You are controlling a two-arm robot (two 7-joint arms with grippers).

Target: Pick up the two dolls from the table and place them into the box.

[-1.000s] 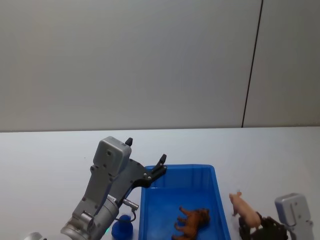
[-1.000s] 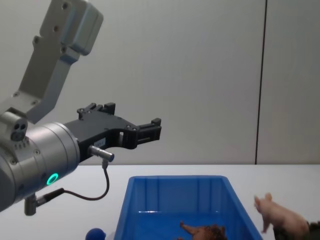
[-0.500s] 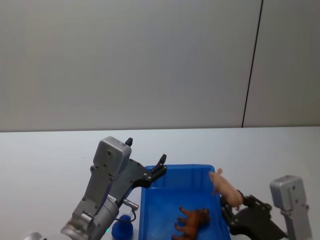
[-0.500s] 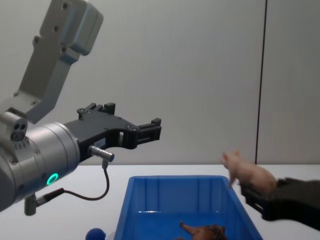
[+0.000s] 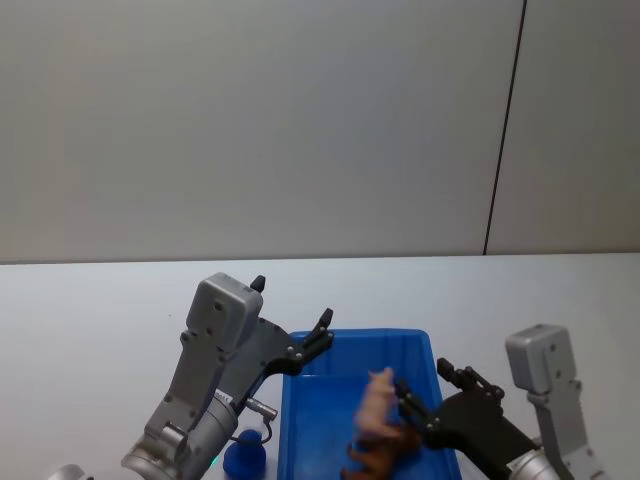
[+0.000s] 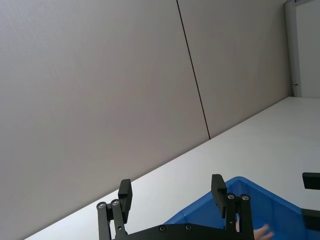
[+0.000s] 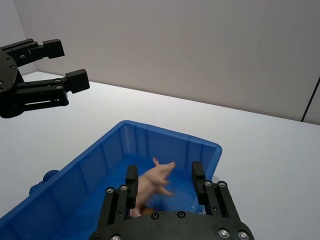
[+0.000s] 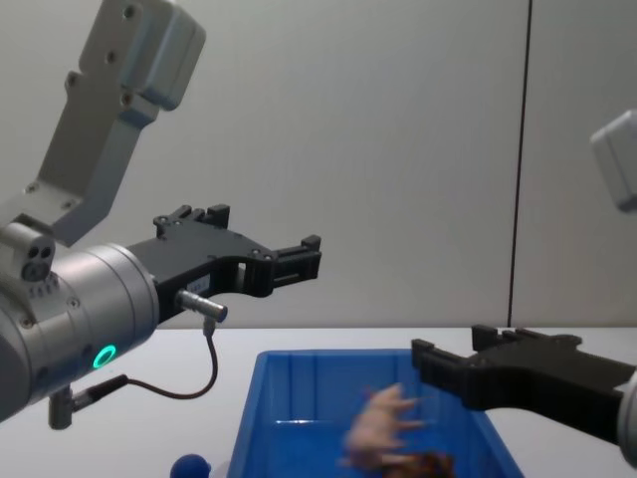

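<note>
Right gripper [image 5: 425, 380], now wide over the box [image 5: 360, 336], has just dropped the pink pig [image 5: 378, 405] toward the brown doll [image 5: 385, 455] lying inside, so both are nearly in; left gripper [image 5: 292, 302] hangs open at left.

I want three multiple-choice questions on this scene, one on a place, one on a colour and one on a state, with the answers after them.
1. Where is the brown doll relative to the box?
A. outside it, at its left
B. inside it
C. lifted above it

2. Which colour has the box?
A. red
B. green
C. blue

3. How is the right hand toward the pink doll?
A. open, not gripping it
B. shut on it
C. shut, far from it

Answers:
1 B, it lies low between the box's walls.
2 C, its walls are bright blue.
3 A, its fingers stand apart and do not touch the doll.

The left hand hovers open near the box's far left corner.
</note>
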